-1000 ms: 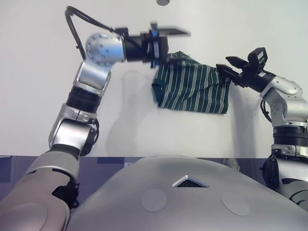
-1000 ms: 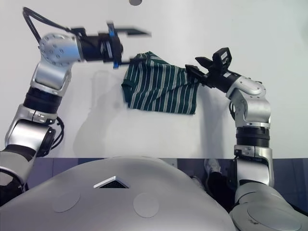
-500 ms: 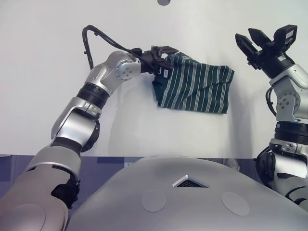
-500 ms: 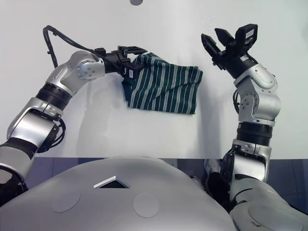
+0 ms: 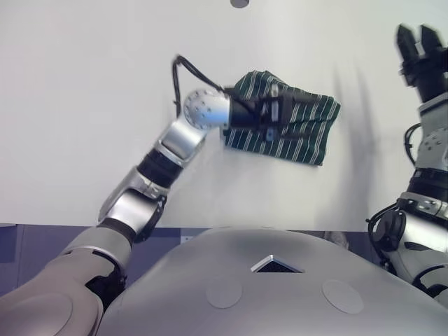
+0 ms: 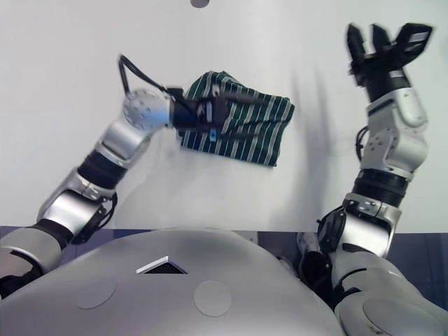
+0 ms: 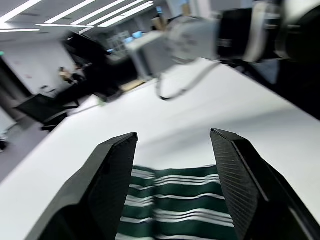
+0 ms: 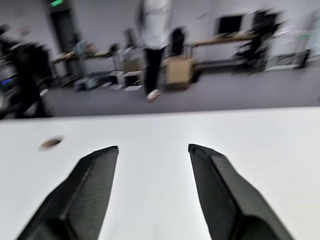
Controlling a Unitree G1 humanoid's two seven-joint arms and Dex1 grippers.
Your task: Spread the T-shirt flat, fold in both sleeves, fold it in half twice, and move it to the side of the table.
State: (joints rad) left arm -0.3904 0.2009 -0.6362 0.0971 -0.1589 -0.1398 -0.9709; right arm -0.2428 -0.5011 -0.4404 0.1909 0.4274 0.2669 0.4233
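Observation:
The T-shirt (image 5: 297,143), dark green with white stripes, lies folded into a small bundle on the white table (image 5: 84,105), right of centre. My left gripper (image 5: 308,115) stretches across the top of the bundle, low over the cloth. In the left wrist view its black fingers (image 7: 110,185) stand open, with the striped cloth (image 7: 175,200) showing between them. My right gripper (image 5: 422,43) is raised at the far right, well clear of the shirt, open with nothing between its fingers (image 8: 90,190).
A small dark round hole (image 5: 239,3) sits in the tabletop at the far edge. The table's near edge (image 5: 210,227) runs just ahead of the robot. Bare white surface lies to the left of the shirt.
My left gripper has swung from the shirt's left corner to lie across its top. The right gripper has let go of the right edge and risen up and away to the right.

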